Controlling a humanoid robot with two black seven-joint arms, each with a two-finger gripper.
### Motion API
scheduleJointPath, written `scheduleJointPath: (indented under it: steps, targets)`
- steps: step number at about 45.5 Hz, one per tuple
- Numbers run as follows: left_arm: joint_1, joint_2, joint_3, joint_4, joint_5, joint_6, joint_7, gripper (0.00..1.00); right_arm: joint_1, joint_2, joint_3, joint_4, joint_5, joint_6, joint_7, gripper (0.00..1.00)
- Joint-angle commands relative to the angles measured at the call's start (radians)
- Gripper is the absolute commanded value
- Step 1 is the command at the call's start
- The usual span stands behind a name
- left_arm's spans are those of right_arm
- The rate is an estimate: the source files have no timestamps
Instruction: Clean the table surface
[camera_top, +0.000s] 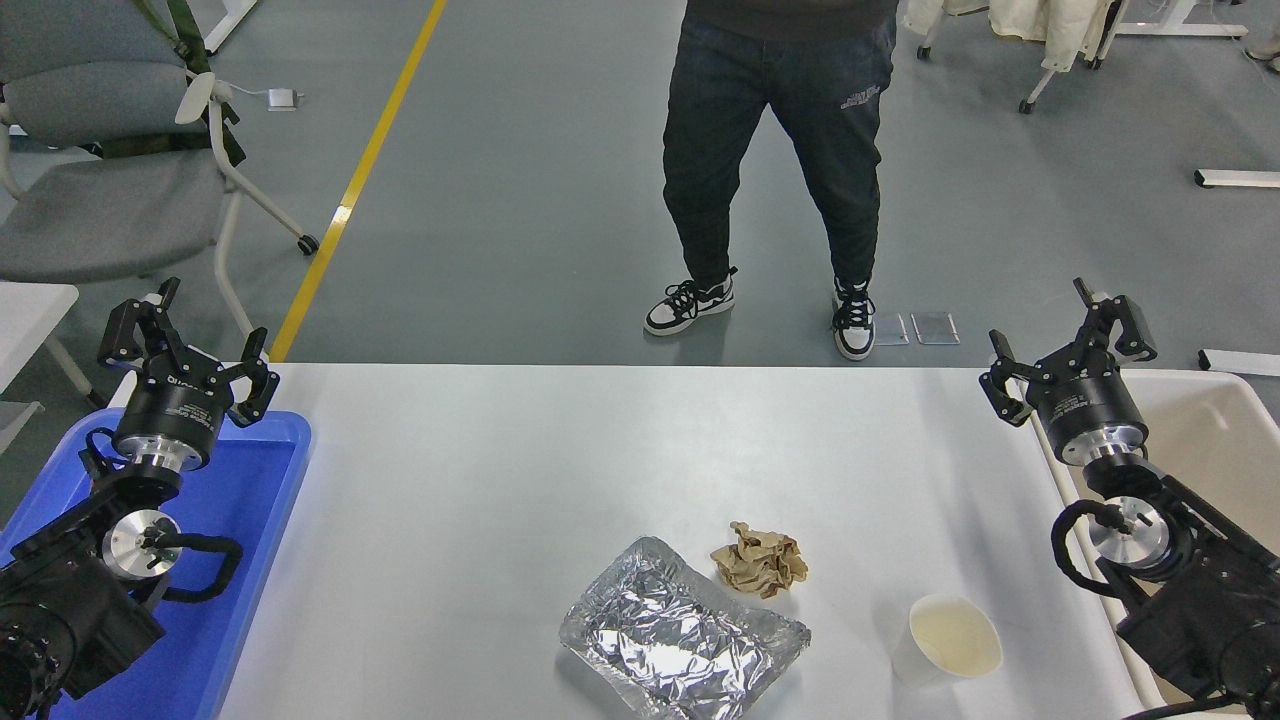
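The white table surface (500, 470) spans the middle of the head view. On it lie a crumpled silver foil bag (680, 630), a crumpled brown paper ball (760, 560) just behind it, and a white paper cup (948, 640) to the right. My left gripper (190, 345) is open and empty, raised over the blue tray's far end. My right gripper (1068, 345) is open and empty, raised at the table's right edge over the beige tub, well away from the litter.
A blue plastic tray (260, 520) sits at the table's left edge and a beige plastic tub (1215, 420) at its right edge. A person (780, 150) stands at the far side. A grey chair (110, 190) stands at the far left.
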Motion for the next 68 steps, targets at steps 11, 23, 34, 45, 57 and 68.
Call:
scheduleJointPath:
  steps: [11, 23, 34, 45, 57, 68]
  targets:
    - [0.000, 0.000, 0.000, 0.000, 0.000, 0.000, 0.000, 1.00, -0.010, 0.002, 0.000, -0.003, 0.000, 0.000, 0.000, 1.00]
    - [0.000, 0.000, 0.000, 0.000, 0.000, 0.000, 0.000, 1.00, 0.001, 0.002, -0.003, 0.006, 0.000, 0.003, 0.000, 1.00]
    - [0.000, 0.000, 0.000, 0.000, 0.000, 0.000, 0.000, 1.00, 0.008, 0.003, 0.008, 0.005, 0.000, 0.006, -0.002, 1.00]
    - [0.000, 0.000, 0.000, 0.000, 0.000, 0.000, 0.000, 1.00, 0.033, 0.000, 0.005, 0.005, 0.000, 0.001, 0.000, 1.00]
    - [0.000, 0.000, 0.000, 0.000, 0.000, -0.002, 0.000, 1.00, 0.025, -0.001, 0.011, 0.014, 0.005, -0.002, -0.018, 1.00]
    - [-0.002, 0.000, 0.000, -0.002, 0.000, -0.003, 0.000, 1.00, 0.030, -0.026, -0.001, 0.035, 0.017, 0.001, -0.101, 1.00]
